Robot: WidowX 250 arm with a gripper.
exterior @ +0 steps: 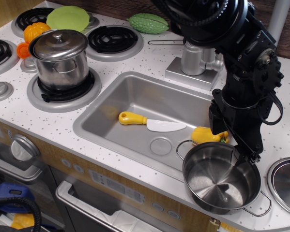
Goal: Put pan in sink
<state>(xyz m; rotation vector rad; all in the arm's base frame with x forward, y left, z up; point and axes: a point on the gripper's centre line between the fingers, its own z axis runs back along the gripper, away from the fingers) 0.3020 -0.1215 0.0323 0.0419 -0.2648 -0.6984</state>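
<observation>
Stainless pan (221, 178), on desk (135, 53) right of sink (135, 99): end effector (241, 153) at far rim (spread unclear); grasp pending.

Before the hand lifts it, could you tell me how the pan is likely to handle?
The pan looks like rigid, thin steel, so probably stiff and light. Its polished rim may slip between the hand's fingers. Gripped at one edge, it would likely tilt.

My gripper (239, 154) hides the pan's (221, 178) far rim; its jaw state is unreadable. My arm covers the sink's (135, 99) right end.
</observation>
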